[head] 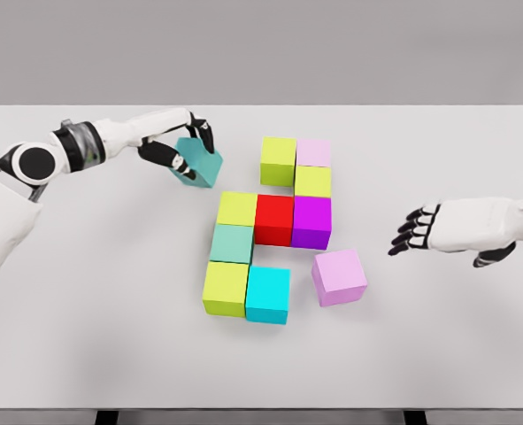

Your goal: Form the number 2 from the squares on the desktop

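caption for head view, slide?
Left hand grips a teal cube beside the half-built block "2" on the white table.

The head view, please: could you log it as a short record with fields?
surface: white table
left hand: shut on teal cube, at the far left of the group
right hand: open, holding nothing, right of the blocks
top row: lime cube, pale pink cube
middle row: yellow-green, red cube, purple cube
bottom row: lime, cyan cube
loose: pink cube, turned askew
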